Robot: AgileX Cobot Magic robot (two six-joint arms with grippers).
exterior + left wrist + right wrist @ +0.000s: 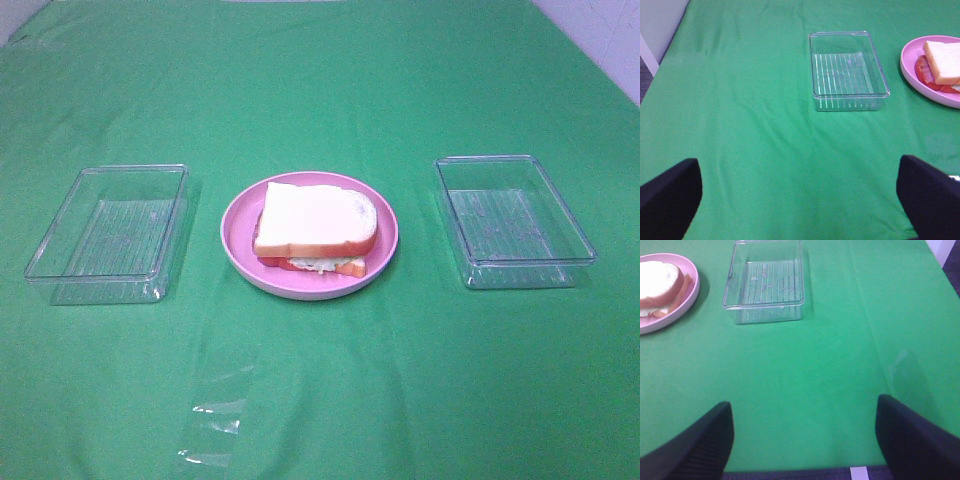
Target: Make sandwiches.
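Note:
One sandwich (316, 226) lies on the round pink plate (240, 218) at the middle of the green table: white bread on top, reddish bacon and pale lettuce showing at its front edge. It also shows in the left wrist view (941, 67) and the right wrist view (660, 286). Neither arm appears in the exterior high view. My left gripper (800, 200) is open and empty, high over bare cloth well short of the left tray. My right gripper (802, 437) is open and empty over bare cloth short of the right tray.
A clear plastic tray (108, 232) stands left of the plate, also in the left wrist view (846, 70). A second clear tray (512, 220) stands right of it, also in the right wrist view (765, 281). Green cloth covers the table.

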